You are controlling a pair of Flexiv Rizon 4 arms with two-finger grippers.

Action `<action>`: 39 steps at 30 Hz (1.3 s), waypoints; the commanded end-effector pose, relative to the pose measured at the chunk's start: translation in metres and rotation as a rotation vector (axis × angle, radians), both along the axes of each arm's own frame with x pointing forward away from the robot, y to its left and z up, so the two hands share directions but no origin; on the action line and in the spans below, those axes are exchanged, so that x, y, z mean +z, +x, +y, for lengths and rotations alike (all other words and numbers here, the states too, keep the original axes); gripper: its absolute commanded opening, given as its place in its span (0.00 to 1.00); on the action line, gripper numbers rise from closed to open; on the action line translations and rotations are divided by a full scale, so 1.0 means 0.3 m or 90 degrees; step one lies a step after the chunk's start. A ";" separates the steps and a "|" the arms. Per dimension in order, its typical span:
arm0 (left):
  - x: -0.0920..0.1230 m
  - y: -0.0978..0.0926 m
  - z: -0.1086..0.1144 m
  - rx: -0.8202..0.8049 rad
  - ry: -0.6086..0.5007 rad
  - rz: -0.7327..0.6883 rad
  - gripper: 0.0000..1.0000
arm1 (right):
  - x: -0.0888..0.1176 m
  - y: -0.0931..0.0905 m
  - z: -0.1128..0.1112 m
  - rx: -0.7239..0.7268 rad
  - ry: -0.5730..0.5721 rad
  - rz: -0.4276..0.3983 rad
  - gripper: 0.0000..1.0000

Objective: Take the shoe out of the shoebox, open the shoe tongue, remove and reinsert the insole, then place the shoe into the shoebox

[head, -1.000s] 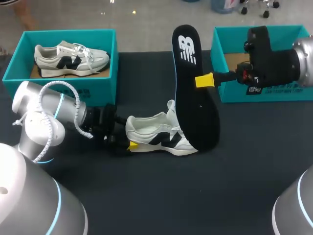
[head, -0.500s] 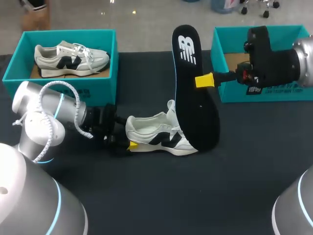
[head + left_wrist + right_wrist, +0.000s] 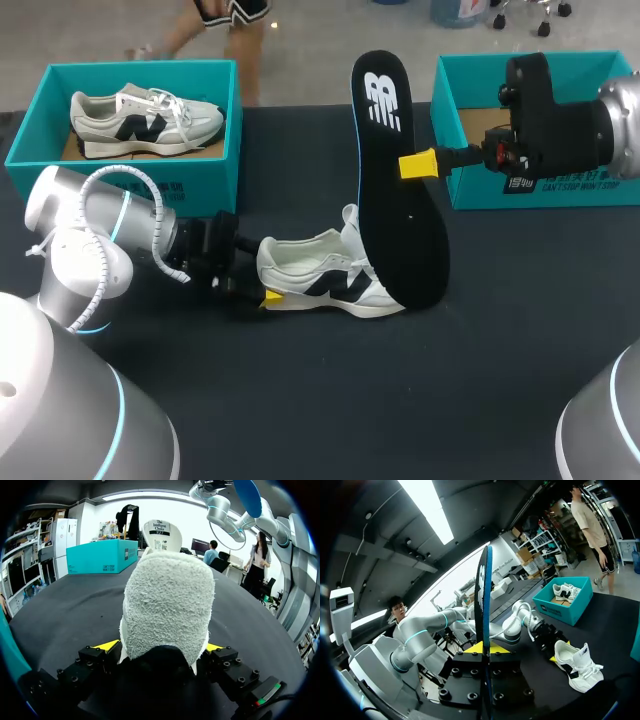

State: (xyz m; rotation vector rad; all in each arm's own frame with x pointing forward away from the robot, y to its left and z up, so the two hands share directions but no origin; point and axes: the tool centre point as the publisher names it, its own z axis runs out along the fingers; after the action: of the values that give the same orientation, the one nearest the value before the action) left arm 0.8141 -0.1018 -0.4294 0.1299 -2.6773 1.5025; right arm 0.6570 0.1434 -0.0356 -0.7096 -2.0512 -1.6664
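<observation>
Two open teal shoeboxes stand at the back of the dark surface (image 3: 330,400), well apart. The left shoebox (image 3: 30,150) holds a white-and-black boxed shoe (image 3: 145,120), toe toward the middle of the surface, on a brown floor. Of the right shoebox (image 3: 470,195) only a patch of brown floor shows; the right arm hides the rest. Between them, nearer the front, the task's shoe (image 3: 320,280) stands upright on its sole outside both boxes. The left hand (image 3: 268,296) is clenched on its heel, a yellow fingertip pressed against each side of the heel in the left wrist view. The right hand (image 3: 418,164) grasps the black insole (image 3: 400,210) by its edge and holds it on end, heel end uppermost, over the shoe's toe.
</observation>
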 end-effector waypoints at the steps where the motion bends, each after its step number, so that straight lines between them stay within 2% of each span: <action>1: -0.007 -0.003 -0.001 0.000 -0.001 -0.001 1.00 | -0.004 0.003 0.002 0.001 0.000 0.001 0.00; 12: -0.007 -0.003 -0.001 0.000 -0.001 -0.001 1.00 | -0.004 0.003 0.002 0.001 0.000 0.001 0.00; 25: 0.080 -0.018 0.056 -0.024 0.156 0.005 1.00 | -0.004 0.003 0.002 0.001 0.000 0.001 0.00; 36: 0.155 -0.008 0.096 -0.048 0.357 -0.018 1.00 | -0.004 0.003 0.002 0.001 0.000 0.001 0.00; 39: 0.171 -0.006 0.093 -0.065 0.388 -0.018 1.00 | -0.004 0.003 0.002 0.001 0.000 0.001 0.00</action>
State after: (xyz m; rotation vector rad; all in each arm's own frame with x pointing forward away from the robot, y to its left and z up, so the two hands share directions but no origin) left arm 0.8092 -0.0732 -0.3890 0.0200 -2.9542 0.9152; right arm 0.6569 0.1434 -0.0357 -0.7091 -2.0504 -1.6672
